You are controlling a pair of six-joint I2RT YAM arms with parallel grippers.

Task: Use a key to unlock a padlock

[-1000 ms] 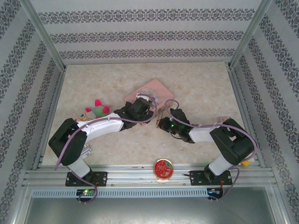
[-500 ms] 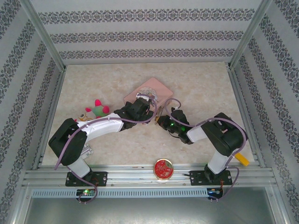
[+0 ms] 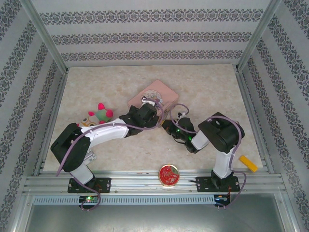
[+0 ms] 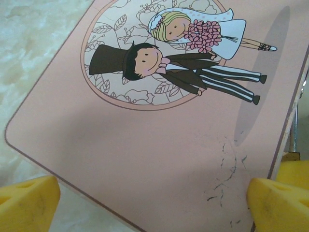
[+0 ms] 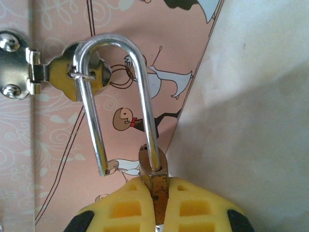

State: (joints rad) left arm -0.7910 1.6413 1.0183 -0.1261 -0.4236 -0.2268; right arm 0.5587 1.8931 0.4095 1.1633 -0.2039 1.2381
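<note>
The brass padlock (image 5: 153, 176) is pinched by its body between my right gripper's (image 5: 155, 191) yellow pads. Its silvery shackle (image 5: 141, 92) stands swung open, with one leg hanging free of the body. The other part of the loop is hooked through the small ring on the hasp (image 5: 29, 72) of the pink picture box (image 5: 58, 159). In the top view my right gripper (image 3: 169, 126) sits at the box's near-right corner. My left gripper (image 4: 152, 212) hangs open just over the box lid (image 4: 145, 145), with nothing between its fingers (image 4: 26, 203). The key is hidden.
A pink and green plush toy (image 3: 100, 113) lies behind the left forearm. A round red tin (image 3: 169, 174) rests on the front rail. A yellow block (image 3: 249, 164) lies by the right arm's base. Patterned walls close in the table (image 3: 207, 92).
The right arm's elbow has swung up and inward while its gripper stayed at the box corner, uncovering the yellow block. The left arm has barely moved.
</note>
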